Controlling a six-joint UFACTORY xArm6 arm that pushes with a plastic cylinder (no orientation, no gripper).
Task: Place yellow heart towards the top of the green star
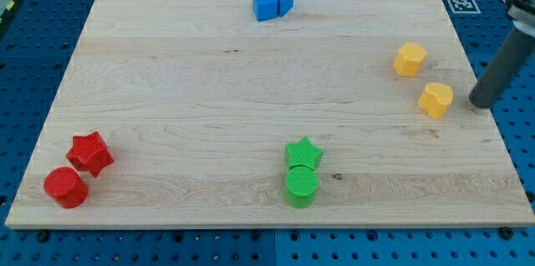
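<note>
A light wooden tabletop (pixel 209 90) rests on a blue perforated base (pixel 33 57). A black-and-white fiducial marker (pixel 461 3) lies at the far right corner. Lighting is even.

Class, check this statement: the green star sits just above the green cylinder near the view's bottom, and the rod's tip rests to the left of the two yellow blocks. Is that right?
Not quite. The camera view shows my tip to the right of the two yellow blocks, close beside the lower one. The rest holds: the green star sits just above the green cylinder near the view's bottom.
</note>
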